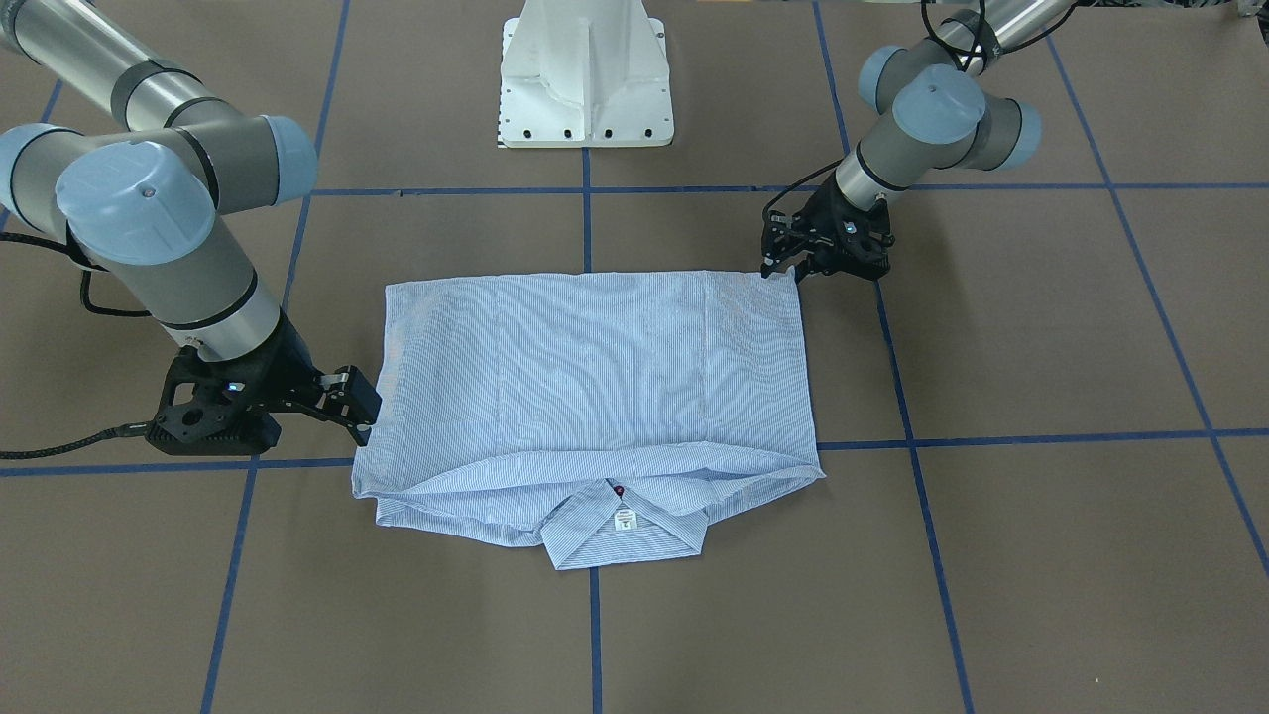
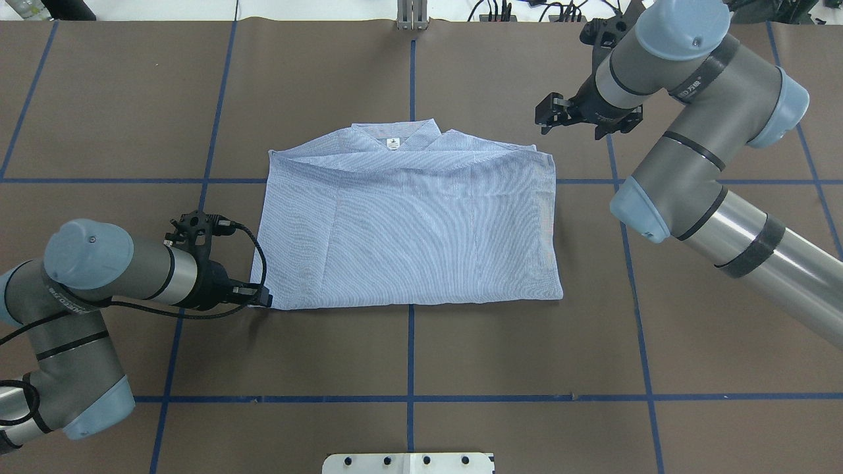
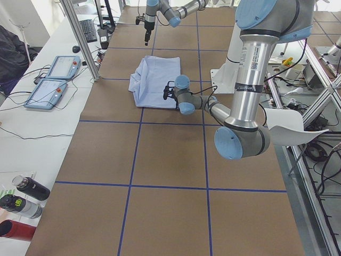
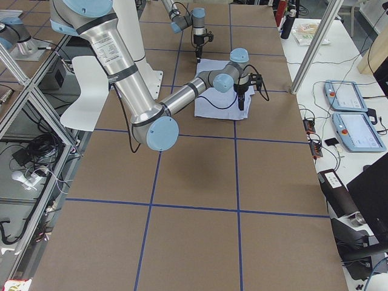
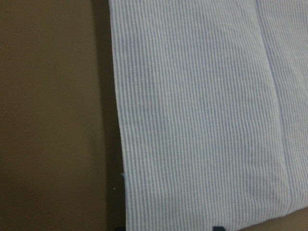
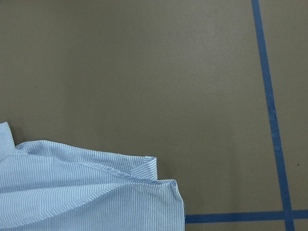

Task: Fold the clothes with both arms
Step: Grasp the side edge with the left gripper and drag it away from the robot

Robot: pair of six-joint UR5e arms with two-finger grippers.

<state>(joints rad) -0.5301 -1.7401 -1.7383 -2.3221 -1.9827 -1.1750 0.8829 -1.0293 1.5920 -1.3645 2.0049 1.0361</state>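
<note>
Table: brown top (image 2: 408,355) marked in squares by blue tape lines (image 2: 409,398); the shirt lies near its middle.
Right arm: the arm (image 2: 698,131) reaches to the far right of the shirt, wrist turned down.
Left arm: the arm (image 2: 99,263) lies low and reaches along the near side towards the shirt's near left corner.
Shirt: the shirt (image 2: 408,230) lies flat as a wide rectangle. No sleeves show, and a doubled layer ends just short of the collar on the far edge.
Right gripper: the right gripper (image 2: 545,113) hangs near the far right corner without touching the cloth. Its jaws look spread and hold nothing, and its wrist view shows that corner with bare table beside it.
Left gripper: the left gripper (image 2: 260,297) is down at the near left corner, touching or just beside the edge. Its jaws look spread, with cloth flat between them in the wrist view; I see no pinch.
Collar: the collar (image 1: 620,531) sticks out past the fold, pointing away from the robot.
Label: a small white label (image 1: 624,519) sits inside the collar.
Step in hand: probably between folds, since the shirt is already a rectangle and nothing is gripped.
Next move: likely the left gripper closing on the near left corner. For a later fold, each gripper would need to pinch a corner through all layers, lift evenly and carry it over without dragging the lower layers.
</note>
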